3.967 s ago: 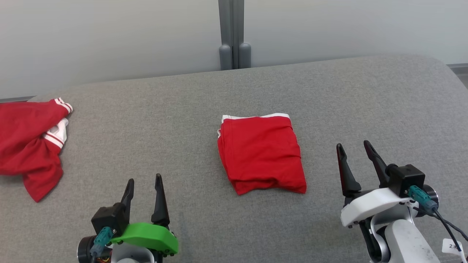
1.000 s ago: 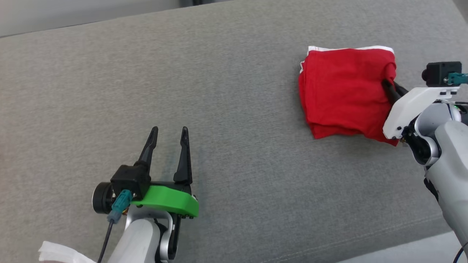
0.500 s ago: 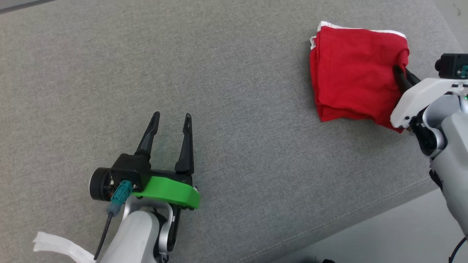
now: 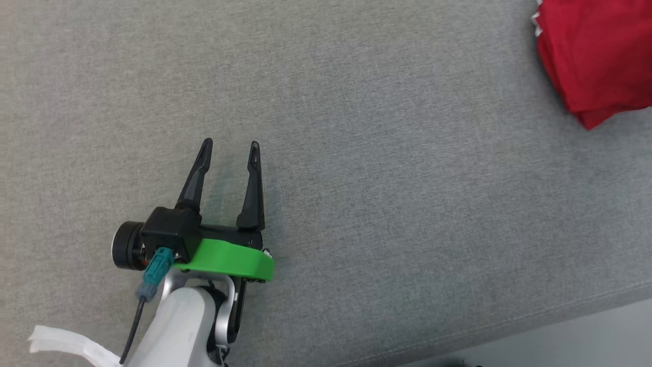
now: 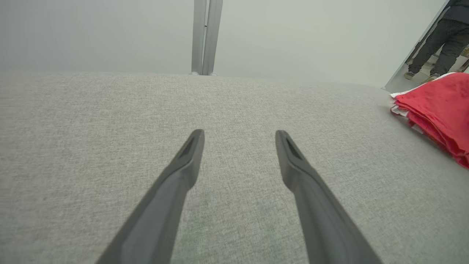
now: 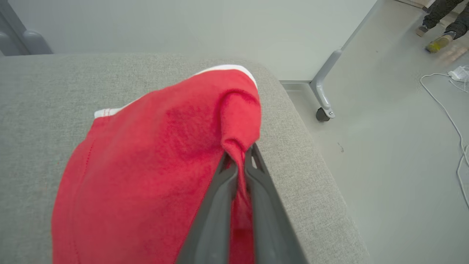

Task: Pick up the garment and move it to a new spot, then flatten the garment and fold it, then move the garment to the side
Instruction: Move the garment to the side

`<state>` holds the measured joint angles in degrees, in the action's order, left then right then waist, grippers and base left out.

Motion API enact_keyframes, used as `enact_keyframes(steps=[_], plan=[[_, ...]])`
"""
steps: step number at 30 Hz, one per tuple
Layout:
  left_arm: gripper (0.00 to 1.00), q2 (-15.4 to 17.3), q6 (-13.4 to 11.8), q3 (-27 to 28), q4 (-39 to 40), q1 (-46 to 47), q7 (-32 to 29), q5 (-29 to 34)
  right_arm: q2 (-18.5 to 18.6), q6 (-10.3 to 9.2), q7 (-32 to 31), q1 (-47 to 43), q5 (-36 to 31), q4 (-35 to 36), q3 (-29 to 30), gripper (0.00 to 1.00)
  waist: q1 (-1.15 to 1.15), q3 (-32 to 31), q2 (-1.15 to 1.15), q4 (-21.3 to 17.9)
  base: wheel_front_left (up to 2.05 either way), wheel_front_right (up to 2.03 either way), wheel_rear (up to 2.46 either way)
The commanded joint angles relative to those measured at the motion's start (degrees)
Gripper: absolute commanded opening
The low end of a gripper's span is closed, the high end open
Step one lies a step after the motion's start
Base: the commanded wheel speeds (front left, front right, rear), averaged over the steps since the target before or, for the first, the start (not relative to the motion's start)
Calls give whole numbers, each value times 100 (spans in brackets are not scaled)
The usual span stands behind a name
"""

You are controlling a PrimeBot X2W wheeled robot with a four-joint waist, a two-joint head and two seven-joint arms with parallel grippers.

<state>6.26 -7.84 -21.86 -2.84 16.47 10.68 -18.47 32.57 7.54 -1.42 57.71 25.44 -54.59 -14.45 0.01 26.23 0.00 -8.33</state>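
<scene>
The right gripper [image 6: 240,156] was clamped on a raised fold of the red garment [image 6: 154,154], which lay near the corner of the grey padded table [image 6: 307,190]. At its 2 o'clock stood a caster [image 6: 322,114], and farther off was a person's blurred shoe [image 6: 438,42]. The left gripper [image 4: 229,145] was spread wide and held nothing. The garment lay at its 2 o'clock, cut off by the frame edge.

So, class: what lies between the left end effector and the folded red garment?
Bare grey surface separates left end effector from garment; head view shows it.

Garment [image 4: 596,56] on table [image 4: 387,214], far right corner; left gripper [image 4: 230,144] well left.
</scene>
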Motion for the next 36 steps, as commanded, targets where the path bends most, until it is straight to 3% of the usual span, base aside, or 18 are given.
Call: enact_keyframes(steps=[1, 8, 9, 10, 11, 17, 23, 30, 36], plan=[[100, 35, -15, 8, 38, 108, 21, 5, 100, -10, 27, 155, -74, -95, 49, 0, -1, 223, 0, 254, 0, 0, 0], [100, 91, -40, -18, 165, 141, -5, 35, 432, -10, 217, 731, -628, -531, 202, 0, -1, 420, 0, 379, 0, 0, 0], [100, 96, -50, -25, 175, 146, -9, 40, 474, -10, 351, 822, -786, -608, 264, 7, -1, 449, 0, 384, 0, 0, 0], [100, 97, -58, -32, 182, 156, -8, 48, 486, -10, 460, 875, -919, -675, 299, 40, -1, 467, 0, 386, 0, 0, 0], [100, 98, -62, -43, 187, 168, -16, 52, 498, -10, 592, 918, -1119, -766, 342, 100, -1, 488, 0, 388, 0, 0, 0], [100, 93, -63, -92, 171, 211, -30, 51, 370, -10, 1331, 1103, -1947, -1162, 788, 100, -1, 543, 0, 382, 0, 0, 0], [100, 113, -84, -100, 133, 237, -32, 22, 88, -10, 1545, 1191, -2458, -1297, 1133, 100, -1, 501, 0, 325, 0, 0, 0], [100, 122, -30, -38, 16, 316, 34, -94, -400, -10, 1640, 1155, -2581, -1131, 1230, 100, -1, 263, 0, 271, 0, 0, 0], [100, 101, 12, 109, -309, 503, 170, -204, -830, -10, 1662, 940, -2405, -809, 874, 100, -1, -162, 0, 280, 0, 0, 0]])
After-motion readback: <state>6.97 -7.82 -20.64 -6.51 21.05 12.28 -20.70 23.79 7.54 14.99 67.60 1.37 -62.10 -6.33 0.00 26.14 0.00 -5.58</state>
